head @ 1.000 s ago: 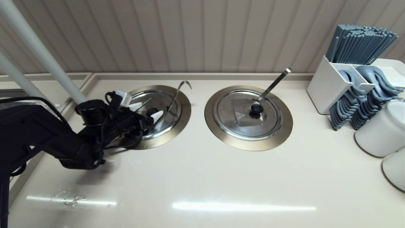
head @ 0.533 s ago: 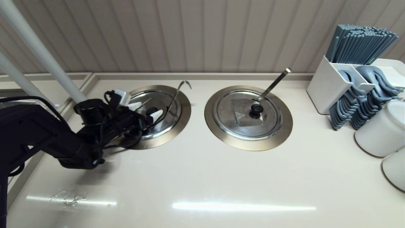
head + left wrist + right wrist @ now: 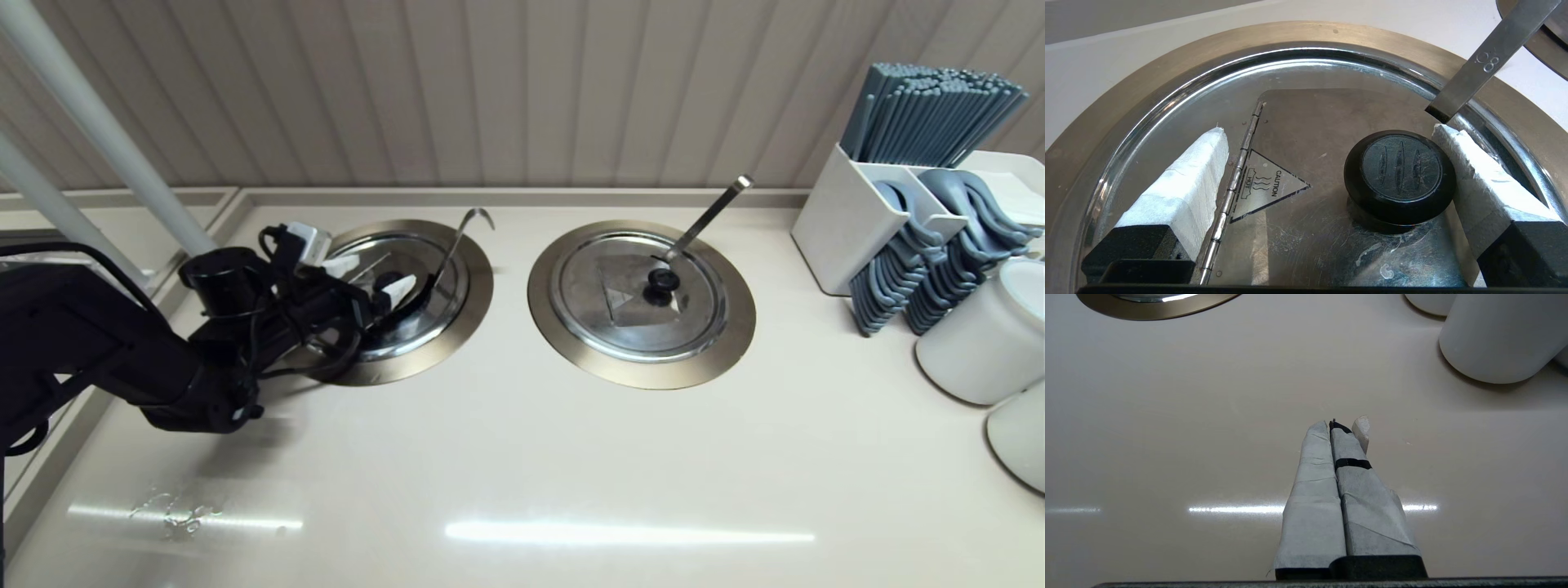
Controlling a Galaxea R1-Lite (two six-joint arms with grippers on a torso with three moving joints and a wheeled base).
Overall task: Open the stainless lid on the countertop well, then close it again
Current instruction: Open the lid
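Left gripper [image 3: 1327, 163] spread wide over the stainless lid [image 3: 412, 282], gripping nothing — one finger seemingly brushing the black knob [image 3: 1399, 175]. Lid seated in the countertop well [image 3: 478, 282]. Right gripper [image 3: 1337, 433] pressed closed, empty — parked above the counter [image 3: 1167, 437].

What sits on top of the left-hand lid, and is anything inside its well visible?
On the stainless lid: a black knob, a hinge line, a caution-hot triangle. The open left gripper straddles the knob. A ladle handle exits the edge notch. The countertop well interior shows only as a dark gap at the lifting flap's right edge.

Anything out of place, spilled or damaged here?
Nothing serious: the lid's hinged flap is tilted up a little. A pale smudge marks the counter at front left, and tape at the tip of the right claw is peeling.
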